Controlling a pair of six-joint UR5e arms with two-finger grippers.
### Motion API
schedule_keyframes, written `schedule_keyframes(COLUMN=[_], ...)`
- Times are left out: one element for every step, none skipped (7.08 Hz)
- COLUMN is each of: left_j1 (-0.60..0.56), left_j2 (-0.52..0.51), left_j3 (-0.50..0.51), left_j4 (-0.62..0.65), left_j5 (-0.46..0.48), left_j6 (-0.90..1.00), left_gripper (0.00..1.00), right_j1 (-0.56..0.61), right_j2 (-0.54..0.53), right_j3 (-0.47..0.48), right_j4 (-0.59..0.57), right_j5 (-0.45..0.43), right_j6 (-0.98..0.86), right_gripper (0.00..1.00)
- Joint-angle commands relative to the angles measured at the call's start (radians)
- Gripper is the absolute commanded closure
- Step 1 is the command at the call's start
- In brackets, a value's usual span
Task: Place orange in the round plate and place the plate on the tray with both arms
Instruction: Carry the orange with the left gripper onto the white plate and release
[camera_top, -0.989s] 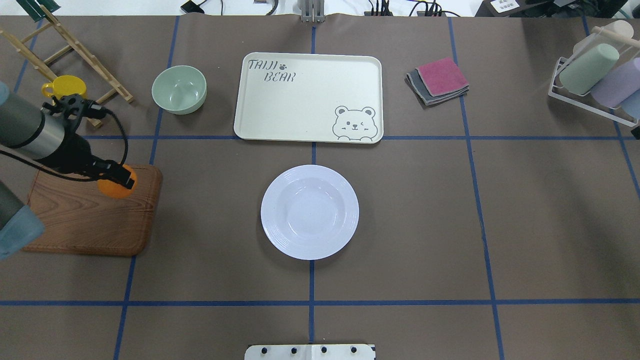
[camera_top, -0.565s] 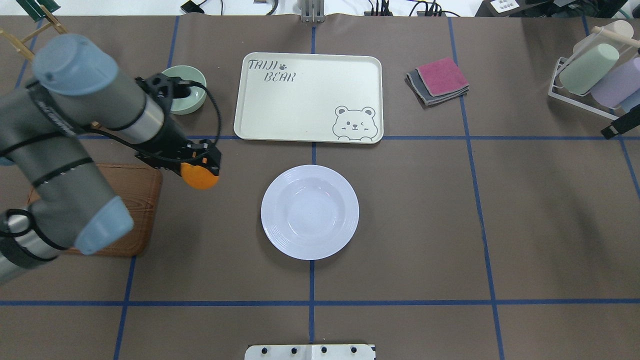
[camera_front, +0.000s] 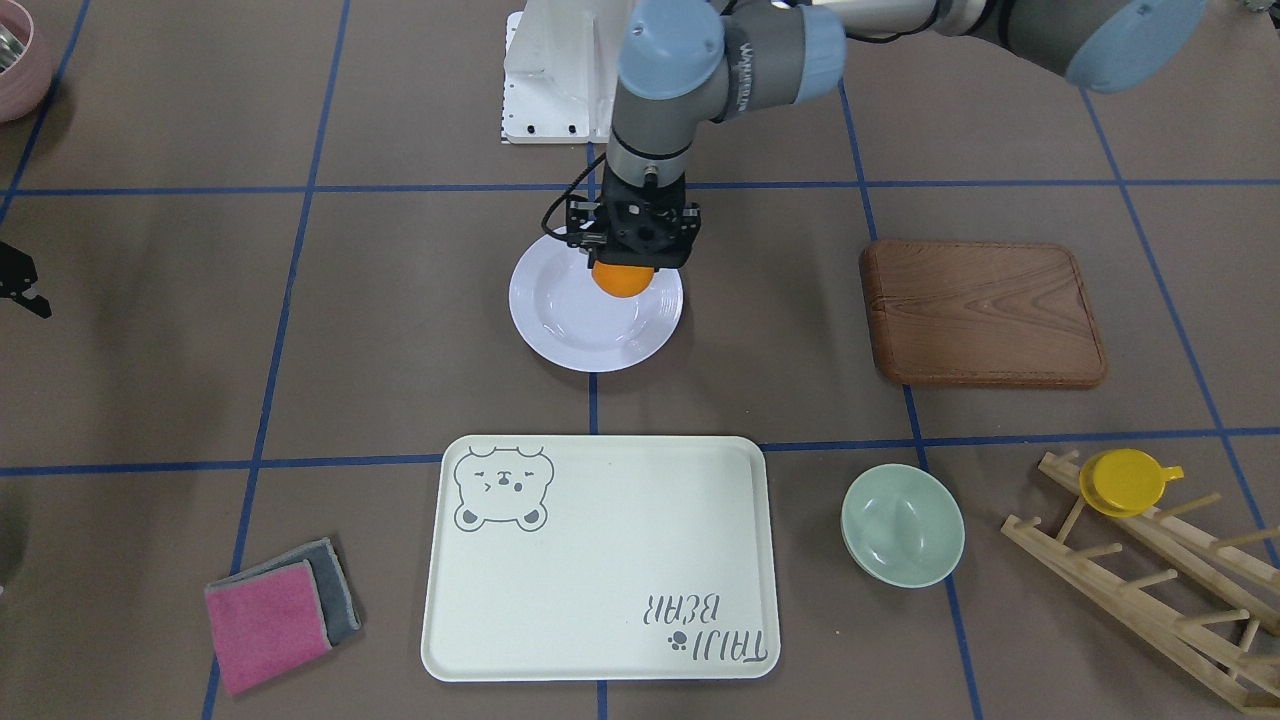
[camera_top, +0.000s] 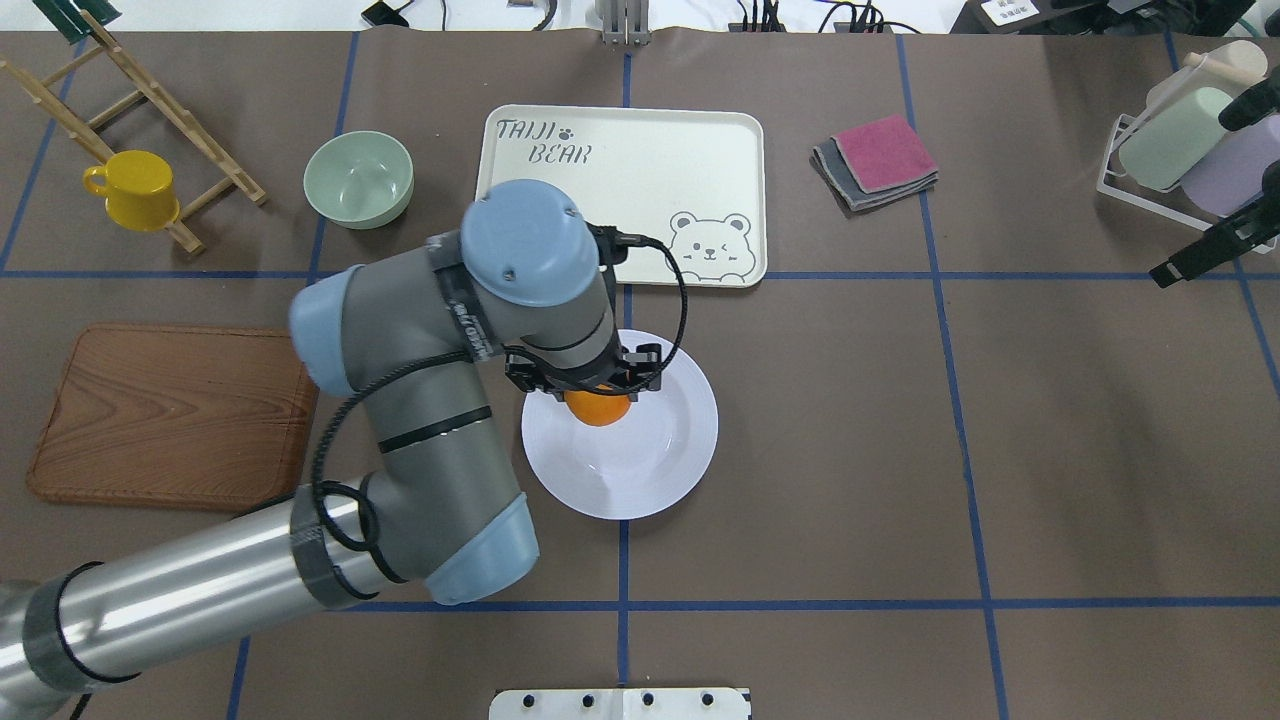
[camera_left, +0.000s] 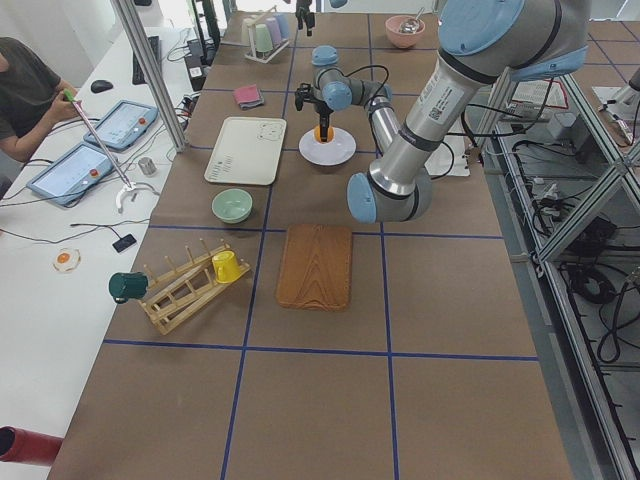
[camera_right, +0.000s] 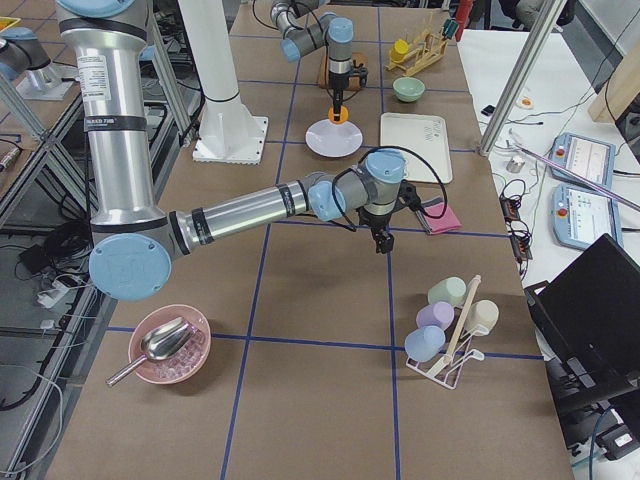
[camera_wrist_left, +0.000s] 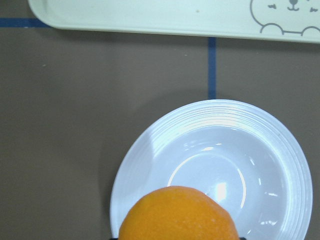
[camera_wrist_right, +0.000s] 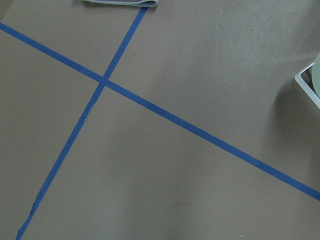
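Overhead exterior, orange (camera_top: 598, 409): carried off the wooden board (camera_top: 170, 415) within the last second, now held above the round plate (camera_top: 665, 450), toward its robot-side rim
Left gripper (camera_front: 628, 262): clenched on the orange
Plate contents: nothing yet; release looks next
Tray (camera_top: 620, 190): holds nothing
Green bowl (camera_top: 358, 178): empty
Right gripper (camera_top: 1205, 255): far off at the table's side, jaw state unclear

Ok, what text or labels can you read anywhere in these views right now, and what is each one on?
"TAIJI BEAR": printed in one corner of the tray, with a small paw mark beside it; it appears upside down in the front-facing view.
Lettering on the grey band of the left arm: too small to read.
Print on the white card beyond the table's far edge: too blurred to read.
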Motion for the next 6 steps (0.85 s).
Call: schedule_keyframes(left_j1=[0.047,0.049,0.055,0.061,0.066,0.066], left_j2=[-0.036,-0.036,-0.033,-0.031,-0.033,-0.033], left_j3=[0.101,0.122,0.132,0.144,0.174,0.176], left_j4=[-0.011,-0.037,-0.040,-0.069,-0.115,-0.124], left_j5=[0.045,0.045,0.045,0.045,0.047,0.047], left_j6=[0.005,0.005,0.005,0.004,0.002,0.001], left_gripper=[1.00,1.00,1.00,1.00,0.96,0.50], right_j1=[-0.019,-0.020,-0.020,-0.025,-0.026,-0.034], right_j2=[0.000,0.001,0.001,0.004,0.012,0.023], right_j3=[-0.005,-0.006,-0.006,-0.006,-0.014,-0.015], right_j4=[0.025,0.025,0.025,0.025,0.025,0.025], right_j5=[0.001,0.001,0.001,0.001,0.001,0.001], right_j6=[0.003,0.001,0.003,0.003,0.003,0.004], right_gripper=[0.00,0.00,0.00,0.00,0.00,0.00])
